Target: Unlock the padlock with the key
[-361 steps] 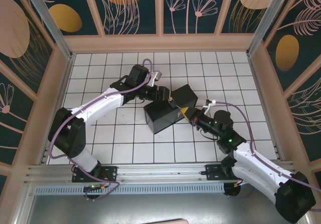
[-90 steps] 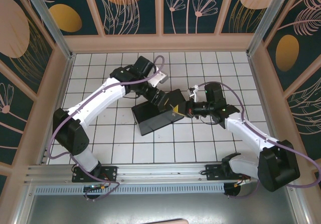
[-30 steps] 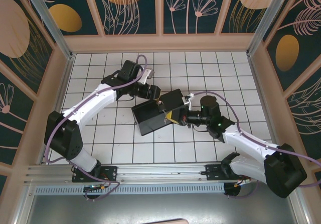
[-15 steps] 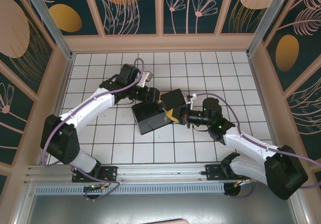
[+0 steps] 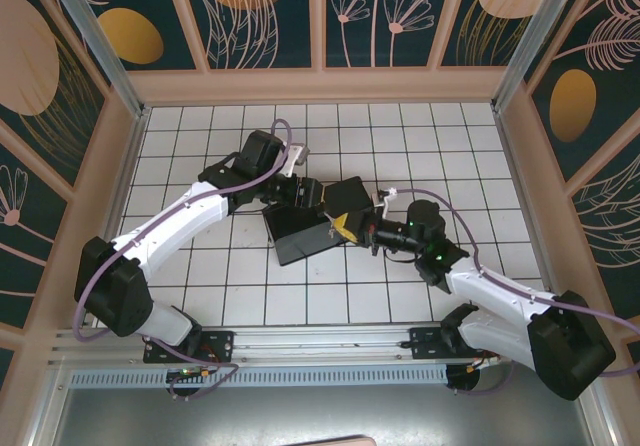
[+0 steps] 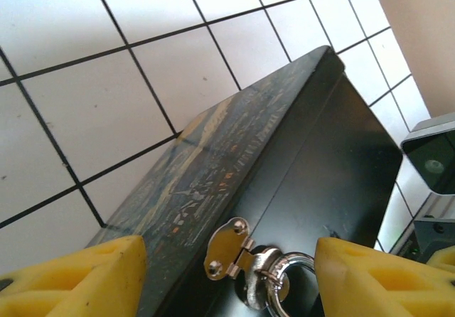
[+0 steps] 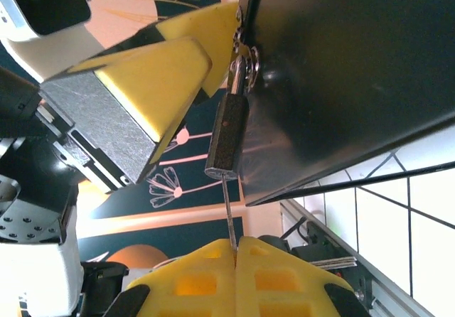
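A black box [image 5: 298, 234] with a painted lid [image 6: 213, 168] lies mid-floor. From its silver hasp [image 6: 226, 248] hangs the small dark padlock [image 7: 228, 141], its shackle ring [image 6: 288, 283] through the staple. My right gripper [image 7: 237, 240] is shut on the thin key [image 7: 227, 210], whose blade runs up into the padlock's underside. My left gripper [image 6: 229, 264] is open, its yellow fingers [image 6: 78, 281] standing on either side of the hasp. From above, the left gripper [image 5: 312, 198] sits at the box's far side and the right gripper [image 5: 347, 228] at its right end.
The floor is white tiles [image 5: 200, 266] with dark grid lines, fenced by patterned walls [image 5: 260, 16]. The left arm's finger [image 7: 160, 75] hangs close beside the padlock. An aluminium rail [image 5: 300, 341] runs along the near edge.
My left gripper has moved over the hasp, its jaws narrowing slightly. The right gripper stays shut on the key at the padlock.
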Robot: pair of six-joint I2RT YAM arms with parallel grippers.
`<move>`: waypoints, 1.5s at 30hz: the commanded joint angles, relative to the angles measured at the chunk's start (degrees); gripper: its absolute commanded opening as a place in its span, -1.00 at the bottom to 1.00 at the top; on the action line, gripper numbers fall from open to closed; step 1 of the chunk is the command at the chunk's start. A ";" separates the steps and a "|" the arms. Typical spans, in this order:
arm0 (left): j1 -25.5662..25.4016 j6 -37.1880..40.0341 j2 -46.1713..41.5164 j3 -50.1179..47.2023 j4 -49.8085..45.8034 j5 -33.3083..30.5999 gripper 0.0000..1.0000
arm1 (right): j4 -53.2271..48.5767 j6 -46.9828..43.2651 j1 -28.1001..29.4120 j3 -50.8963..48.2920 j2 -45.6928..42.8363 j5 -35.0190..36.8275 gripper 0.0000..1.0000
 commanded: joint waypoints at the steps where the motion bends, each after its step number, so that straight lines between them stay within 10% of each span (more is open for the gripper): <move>1: -0.51 1.71 -0.42 0.58 -2.98 -3.31 0.27 | -7.37 4.13 0.27 -2.82 -0.64 1.82 -1.00; 45: -1.83 -10.35 -2.00 -2.11 2.95 -10.47 0.28 | -1.60 6.88 6.33 -0.07 -4.09 13.07 -1.00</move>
